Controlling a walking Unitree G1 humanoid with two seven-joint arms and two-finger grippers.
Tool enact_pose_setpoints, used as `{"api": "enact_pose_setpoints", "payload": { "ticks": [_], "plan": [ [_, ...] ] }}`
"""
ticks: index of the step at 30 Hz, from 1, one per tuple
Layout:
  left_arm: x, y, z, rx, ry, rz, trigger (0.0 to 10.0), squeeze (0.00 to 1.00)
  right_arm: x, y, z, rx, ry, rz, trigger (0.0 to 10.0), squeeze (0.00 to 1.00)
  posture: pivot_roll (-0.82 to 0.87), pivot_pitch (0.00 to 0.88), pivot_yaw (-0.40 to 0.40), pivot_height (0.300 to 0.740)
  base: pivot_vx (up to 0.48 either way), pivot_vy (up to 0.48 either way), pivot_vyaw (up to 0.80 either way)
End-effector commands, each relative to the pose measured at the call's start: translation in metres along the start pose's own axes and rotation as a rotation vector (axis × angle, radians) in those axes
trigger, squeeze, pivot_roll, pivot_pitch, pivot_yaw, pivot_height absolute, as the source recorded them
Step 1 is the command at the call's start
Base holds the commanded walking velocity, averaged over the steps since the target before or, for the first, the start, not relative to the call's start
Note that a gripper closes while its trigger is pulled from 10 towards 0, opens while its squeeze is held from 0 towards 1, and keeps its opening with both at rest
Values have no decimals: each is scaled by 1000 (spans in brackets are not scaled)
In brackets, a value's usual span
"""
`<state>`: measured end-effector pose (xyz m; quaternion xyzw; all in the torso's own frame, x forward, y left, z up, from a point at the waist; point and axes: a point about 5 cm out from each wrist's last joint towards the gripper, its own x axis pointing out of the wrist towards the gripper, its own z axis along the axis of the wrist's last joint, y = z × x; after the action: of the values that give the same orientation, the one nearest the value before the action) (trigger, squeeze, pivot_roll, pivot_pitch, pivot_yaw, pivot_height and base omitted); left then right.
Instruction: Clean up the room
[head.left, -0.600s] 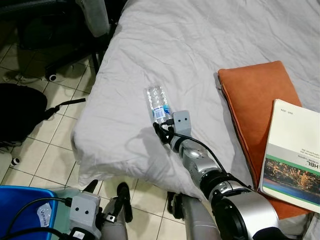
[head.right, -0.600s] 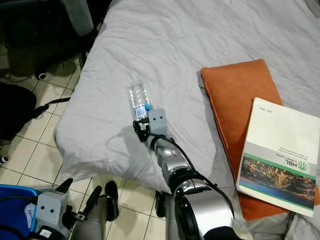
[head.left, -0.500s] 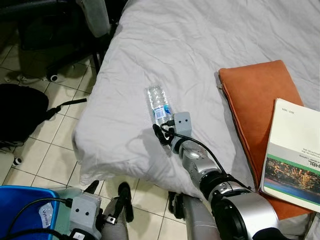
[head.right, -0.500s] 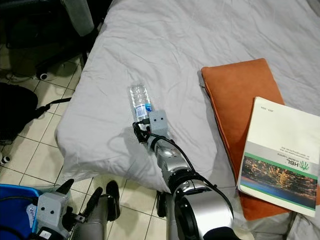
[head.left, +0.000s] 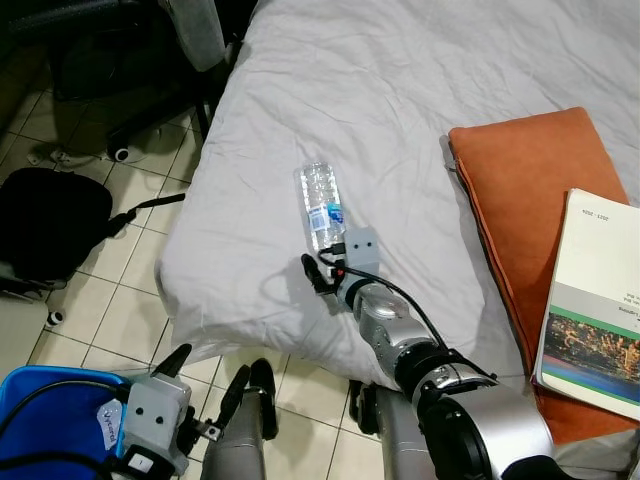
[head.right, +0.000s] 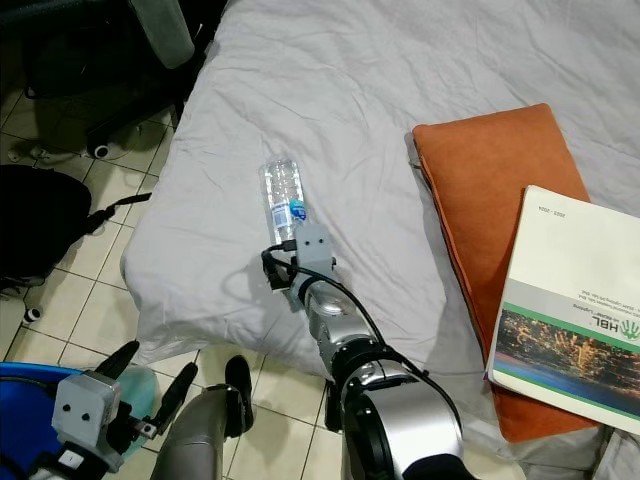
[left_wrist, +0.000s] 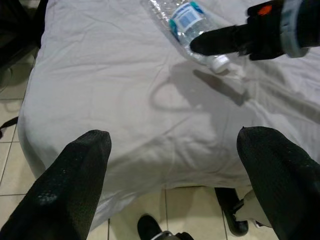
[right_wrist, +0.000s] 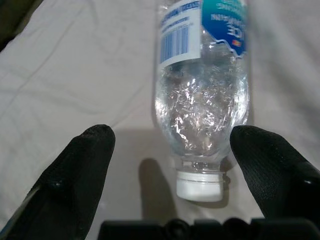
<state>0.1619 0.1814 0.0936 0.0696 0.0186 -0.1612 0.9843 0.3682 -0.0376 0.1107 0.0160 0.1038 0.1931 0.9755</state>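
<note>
Left eye view: a clear plastic water bottle (head.left: 321, 204) lies on its side on the white-sheeted bed (head.left: 400, 120), near the bed's foot corner. The right gripper (head.left: 318, 272) reaches in at the bottle's capped end, jaws spread wide. An orange cushion (head.left: 530, 210) lies well apart on the robot's right, with a book (head.left: 600, 300) resting on it. A black bag (head.left: 50, 225) sits on the tiled floor (head.left: 110, 320) beside the bed, and a blue bin (head.left: 40, 410) stands by the robot's left side.

Right eye view: the left gripper (head.right: 150, 385) hangs high over the tiles, short of the mattress edge, its jaws apart and holding nothing.

Left wrist view: past its own two black fingers (left_wrist: 75, 180), the bottle's blue label and white cap lie on the sheet, with a right-gripper finger touching or just above the bottle's neck end.

Right wrist view: the bottle's white cap (right_wrist: 200, 187) points toward the camera, lying between the wide-spread fingers, neither of which touches it.
</note>
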Motion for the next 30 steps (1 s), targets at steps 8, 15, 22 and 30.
{"api": "enact_pose_setpoints", "payload": {
  "ticks": [8, 15, 22, 30],
  "plan": [
    [-14, -10, -12, -22, 81, -19, 10000, 0, -4, 13, -24, -187, 107, 46, 10000, 0, 282, 640, 21, 740, 0, 0, 0],
    [-14, -7, -13, -19, 89, 7, 10000, 0, -6, 10, -32, -166, 166, 22, 10000, 0, 277, 639, 11, 740, 0, 0, 0],
    [-15, -8, -13, -16, 94, 12, 10000, 0, -5, 10, -31, 33, 183, -8, 10000, 0, 276, 640, 9, 740, 0, 0, 0],
    [-17, -8, -14, -11, 103, 20, 10000, 0, -4, 12, -30, 83, 199, -5, 10000, 0, 277, 642, 10, 740, 0, 0, 0]
  ]
}}
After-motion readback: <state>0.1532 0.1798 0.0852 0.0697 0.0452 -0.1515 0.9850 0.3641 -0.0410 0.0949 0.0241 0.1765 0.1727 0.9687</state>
